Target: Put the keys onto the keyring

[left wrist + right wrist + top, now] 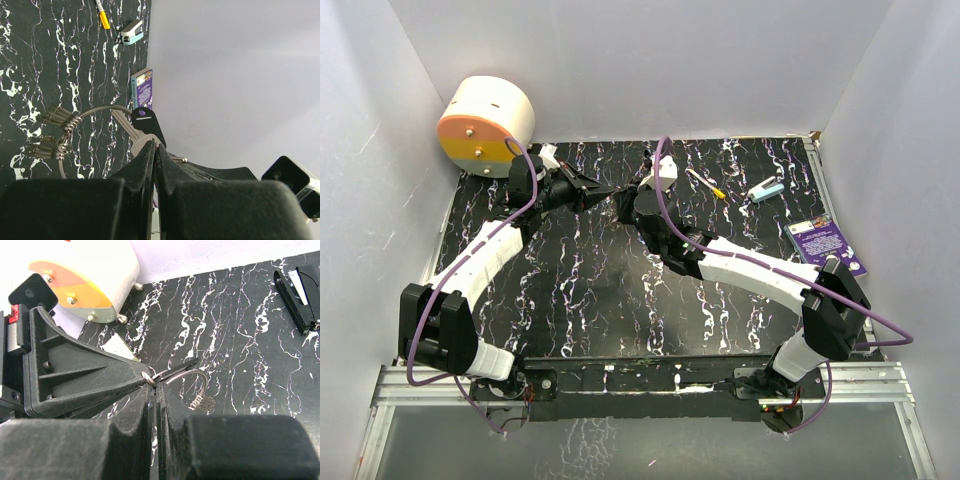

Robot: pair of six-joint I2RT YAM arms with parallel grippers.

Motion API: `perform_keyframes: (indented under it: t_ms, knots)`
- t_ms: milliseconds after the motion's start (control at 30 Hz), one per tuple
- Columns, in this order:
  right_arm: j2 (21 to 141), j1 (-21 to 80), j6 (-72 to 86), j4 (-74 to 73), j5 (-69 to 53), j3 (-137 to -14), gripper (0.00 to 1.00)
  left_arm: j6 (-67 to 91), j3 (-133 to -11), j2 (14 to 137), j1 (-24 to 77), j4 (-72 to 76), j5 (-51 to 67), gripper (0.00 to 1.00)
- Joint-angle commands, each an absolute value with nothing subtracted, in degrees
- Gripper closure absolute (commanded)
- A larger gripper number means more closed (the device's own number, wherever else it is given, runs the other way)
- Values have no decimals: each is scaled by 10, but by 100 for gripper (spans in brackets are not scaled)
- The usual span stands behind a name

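**A:** Both arms meet tip to tip in the upper middle of the overhead view, above the black marbled worktop (580, 300).

**B:** From the left wrist camera, the keyring (97, 108) is a thin silvery wire loop arching across left-centre of the frame. It's see-through, with the worktop showing inside it.

**A:** Two tight stacks (62, 119) of thin silvery pieces sit on the wire at the left. Whether they're keys, I can't tell.

**B:** As for the keys (136, 142), a flat silver blade slants down from the loop, with a black slotted head (145, 122) just beside it.

**A:** The left end effector (154, 150) is fully closed at bottom centre, pinching that blade.

**B:** The right end effector (154, 390) is closed tight too, its tips right where the wire emerges. Which piece it grips, I can't tell.
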State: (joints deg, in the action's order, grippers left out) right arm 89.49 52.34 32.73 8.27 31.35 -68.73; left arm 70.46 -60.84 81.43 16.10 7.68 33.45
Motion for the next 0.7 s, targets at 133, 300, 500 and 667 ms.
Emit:
perform_keyframes:
  t_ms: [133, 300, 500, 667]
  knots:
    - [893, 520, 338, 135, 310, -709, 92, 697, -608, 786, 166, 84, 355, 100]
    - [898, 520, 338, 135, 311, -712, 92, 703, -613, 787, 166, 85, 362, 100]
    - [907, 520, 340, 135, 305, -718, 92, 704, -614, 787, 166, 85, 365, 100]
    - [912, 520, 341, 134, 302, -721, 92, 703, -614, 787, 167, 84, 365, 100]
